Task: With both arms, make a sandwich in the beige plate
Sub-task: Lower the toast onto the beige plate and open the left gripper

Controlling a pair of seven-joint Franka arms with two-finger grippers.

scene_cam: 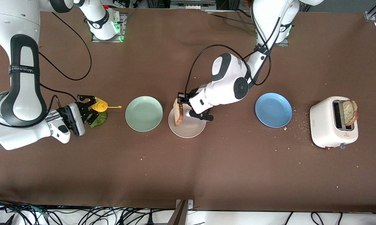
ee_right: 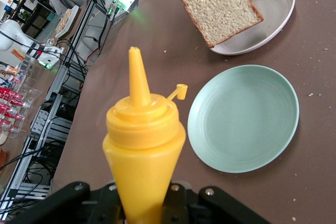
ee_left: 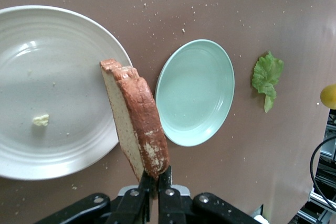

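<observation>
1. Left gripper (scene_cam: 179, 99) is clamped on one edge of a bread slice (scene_cam: 178, 112) and holds it upright over the beige plate (scene_cam: 191, 129), which sits mid-table between the mint green plate (scene_cam: 143, 113) and the blue plate (scene_cam: 273, 109).
2. Right gripper (scene_cam: 88, 109) is closed round a yellow sauce bottle (scene_cam: 99, 105) toward the right arm's end of the table, over a lettuce leaf (scene_cam: 99, 120) that lies flat on the brown cover.
3. A second slice (scene_cam: 350, 112) stands in the white toaster (scene_cam: 333, 122) near the left arm's end of the table.
4. The held slice looks light, fairly stiff at the crust and crumbly; crumbs dot the table. An edge pinch across the crust seems the safest hold, since squeezing the soft middle could tear it.
5. The lettuce looks thin, limp and easy to bruise; taking it by its rim or stem end would probably suit best.
6. The beige plate is empty apart from a small crumb, so the sandwich is not yet started.
</observation>
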